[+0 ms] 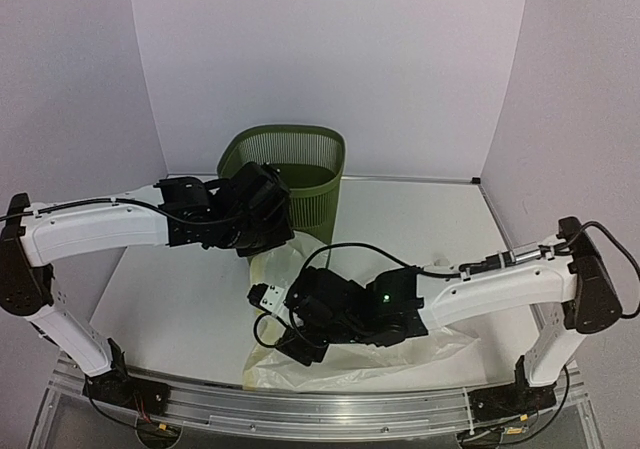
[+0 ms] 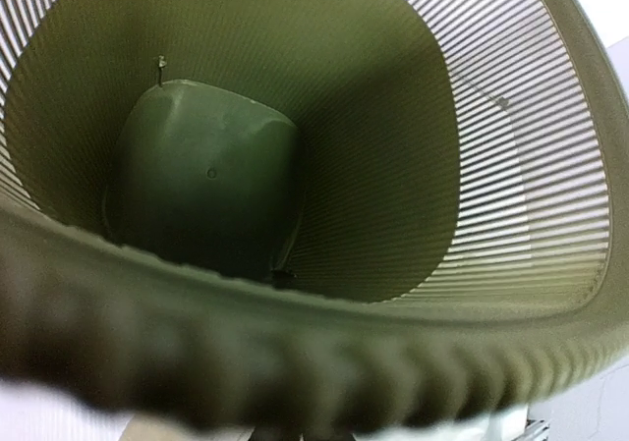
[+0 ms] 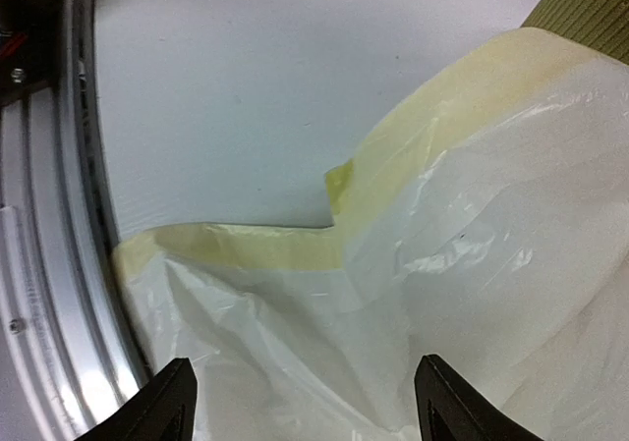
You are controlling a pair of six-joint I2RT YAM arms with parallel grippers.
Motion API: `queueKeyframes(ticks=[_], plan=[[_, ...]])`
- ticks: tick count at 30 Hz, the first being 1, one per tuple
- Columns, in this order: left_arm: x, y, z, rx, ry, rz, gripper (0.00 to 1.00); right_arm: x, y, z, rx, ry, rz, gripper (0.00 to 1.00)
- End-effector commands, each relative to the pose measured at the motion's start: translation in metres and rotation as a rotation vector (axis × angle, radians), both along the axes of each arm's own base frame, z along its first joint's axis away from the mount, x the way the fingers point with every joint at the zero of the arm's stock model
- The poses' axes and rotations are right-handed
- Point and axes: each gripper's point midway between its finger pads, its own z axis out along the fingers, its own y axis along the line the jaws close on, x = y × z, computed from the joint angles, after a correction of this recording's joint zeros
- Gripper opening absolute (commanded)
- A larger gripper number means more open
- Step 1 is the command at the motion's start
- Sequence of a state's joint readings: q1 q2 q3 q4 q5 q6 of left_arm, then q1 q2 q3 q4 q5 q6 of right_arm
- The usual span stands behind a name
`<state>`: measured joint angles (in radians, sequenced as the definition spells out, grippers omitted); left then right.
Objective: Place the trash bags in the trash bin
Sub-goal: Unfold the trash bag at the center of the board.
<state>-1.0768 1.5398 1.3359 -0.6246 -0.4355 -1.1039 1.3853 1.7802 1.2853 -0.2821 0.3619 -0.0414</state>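
The olive-green trash bin [image 1: 300, 164] stands upright at the back centre of the table. In the left wrist view I look down into its slatted inside [image 2: 393, 146]. Its blurred rim [image 2: 295, 353] lies right against the camera. My left gripper [image 1: 268, 209] is at the bin's near-left rim. Only a dark sliver of its fingers [image 2: 295, 433] shows under the rim. The pale yellowish trash bag [image 1: 350, 361] lies crumpled on the table from the front edge toward the bin. My right gripper [image 1: 292, 331] hovers just over it, open and empty [image 3: 307, 407], with film [image 3: 472, 264] between the fingertips.
The metal rail [image 1: 330, 409] runs along the table's near edge and shows close at the left of the right wrist view [image 3: 49, 264]. A corner of the bin [image 3: 590, 14] shows at the top right there. White walls enclose the table on three sides.
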Motion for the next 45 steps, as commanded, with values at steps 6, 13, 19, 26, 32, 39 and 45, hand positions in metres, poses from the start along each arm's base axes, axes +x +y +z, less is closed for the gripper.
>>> queueKeyframes(ticks=[6, 13, 19, 26, 32, 39, 45], plan=[[-0.030, 0.023, -0.030, -0.020, 0.165, 0.027, 0.00, 0.063, 0.014, 0.003, 0.013, -0.342, -0.202, 0.77], [-0.032, 0.023, -0.030, -0.027, 0.172, 0.026, 0.00, 0.073, 0.015, -0.007, 0.018, -0.416, -0.236, 0.35], [-0.030, 0.021, -0.026, -0.033, 0.158, 0.018, 0.00, 0.054, 0.022, 0.000, 0.095, -0.308, -0.154, 0.00], [-0.034, 0.008, 0.011, -0.116, 0.056, -0.124, 0.38, 0.010, 0.016, 0.018, 0.173, -0.117, 0.040, 0.00], [-0.066, 0.015, 0.073, -0.272, -0.170, -0.374, 0.95, -0.006, -0.009, 0.048, 0.343, 0.226, 0.091, 0.00], [-0.110, 0.051, 0.116, -0.363, -0.396, -0.582, 1.00, -0.004, -0.054, 0.096, 0.517, 0.585, 0.156, 0.00], [-0.165, 0.034, 0.128, -0.500, -0.528, -0.938, 1.00, -0.010, -0.071, 0.133, 0.603, 0.703, 0.210, 0.00]])
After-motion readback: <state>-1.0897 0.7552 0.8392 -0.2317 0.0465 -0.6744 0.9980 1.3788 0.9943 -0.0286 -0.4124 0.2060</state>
